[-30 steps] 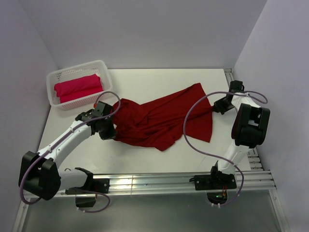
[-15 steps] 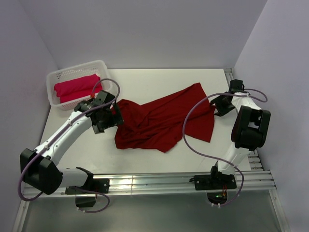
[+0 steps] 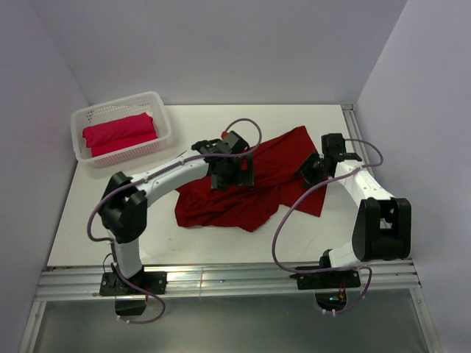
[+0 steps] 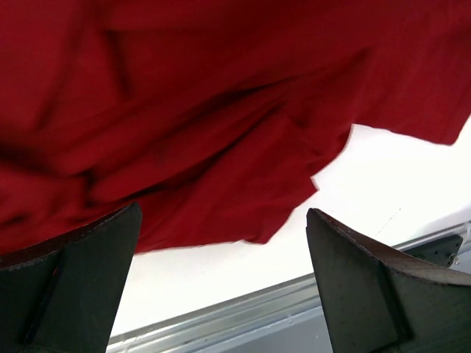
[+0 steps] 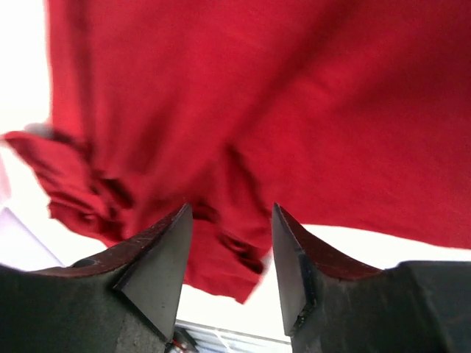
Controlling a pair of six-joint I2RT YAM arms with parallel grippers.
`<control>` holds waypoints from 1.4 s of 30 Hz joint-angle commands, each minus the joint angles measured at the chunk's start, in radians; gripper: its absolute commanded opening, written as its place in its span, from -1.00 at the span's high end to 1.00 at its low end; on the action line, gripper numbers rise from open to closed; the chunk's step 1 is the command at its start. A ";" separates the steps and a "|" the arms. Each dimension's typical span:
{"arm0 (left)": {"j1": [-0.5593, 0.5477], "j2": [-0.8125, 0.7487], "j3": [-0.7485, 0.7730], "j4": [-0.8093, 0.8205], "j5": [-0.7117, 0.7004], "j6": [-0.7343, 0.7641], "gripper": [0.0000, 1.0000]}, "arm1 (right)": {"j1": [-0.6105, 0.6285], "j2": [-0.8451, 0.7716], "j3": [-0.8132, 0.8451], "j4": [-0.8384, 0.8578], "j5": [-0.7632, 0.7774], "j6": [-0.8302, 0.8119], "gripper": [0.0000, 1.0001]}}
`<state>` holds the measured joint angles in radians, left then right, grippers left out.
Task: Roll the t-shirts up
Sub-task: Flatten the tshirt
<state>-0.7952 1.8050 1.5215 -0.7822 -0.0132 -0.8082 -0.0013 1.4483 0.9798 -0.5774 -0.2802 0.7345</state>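
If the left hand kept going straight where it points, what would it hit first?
Probably the dark red t-shirt lying right ahead of the open left hand; how close is hard to tell.

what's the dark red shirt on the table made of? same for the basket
Crimson t-shirt: looks like soft, matte knit cloth, possibly cotton or a blend. It lies in loose folds and wrinkles and shows no sheen. White basket: looks like rigid moulded plastic with a faint gloss. It has open lattice walls and a smooth, even rim.
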 commanded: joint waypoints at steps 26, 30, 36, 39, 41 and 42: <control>-0.032 0.260 0.243 0.089 0.156 0.152 -0.96 | -0.261 -0.304 -0.423 -0.072 0.199 0.193 0.06; -0.030 0.284 0.256 0.077 0.156 0.170 -0.96 | -0.266 -0.289 -0.451 -0.030 0.214 0.218 0.07; -0.030 0.313 0.266 0.067 0.159 0.199 -0.93 | -0.270 -0.218 -0.431 0.020 0.252 0.244 0.12; -0.032 0.326 0.264 0.067 0.162 0.218 -0.89 | -0.275 -0.172 -0.409 0.037 0.266 0.250 0.19; -0.030 0.335 0.266 0.067 0.168 0.231 -0.83 | -0.276 -0.151 -0.400 0.048 0.271 0.252 0.43; -0.030 0.338 0.269 0.066 0.171 0.234 -0.82 | -0.276 -0.132 -0.394 0.047 0.273 0.253 0.51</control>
<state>-0.8211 2.1296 1.7454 -0.7189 0.1364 -0.6136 -0.2691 1.2720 0.5720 -0.5720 -0.0761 0.9718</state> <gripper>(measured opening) 0.915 0.276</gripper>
